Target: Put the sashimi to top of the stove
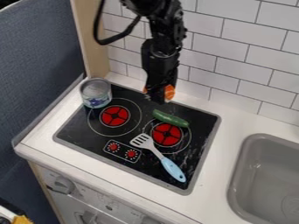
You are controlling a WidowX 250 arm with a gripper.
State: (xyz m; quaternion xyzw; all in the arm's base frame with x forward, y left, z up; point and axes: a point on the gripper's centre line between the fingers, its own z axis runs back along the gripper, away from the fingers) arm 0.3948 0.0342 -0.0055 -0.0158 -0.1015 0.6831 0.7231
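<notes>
White countertop [43,133], its front edge closest to my camera, carries everything I'm working with. Set into it is the black stove [88,139] with two red burners, and past the stove's right edge sits the grey sink [255,175]. My arm [161,33] comes in from the top of the view, and the gripper [156,98] hangs over the stove's far edge. At the far left corner I have a can [95,92]; a spatula [159,154] slants across the middle towards the near right corner, and a cucumber [170,118] lies by the right burner.

I can't see what I'm after, the sashimi: the orange at the gripper's tip by the stove's far edge, peeking out on either side, is its own finger pads. I can't tell how wide the gripper stands, but it holds nothing.

I'd expect the sashimi to be light and a bit soft, perhaps slick on its faces, so it could pivot or slide out of a shallow pinch. I'd want it by the middle, squarely across the narrower sides, with modest pressure. Gripped near one end, I think it would droop or twist. Nothing about it strikes me as fragile.
</notes>
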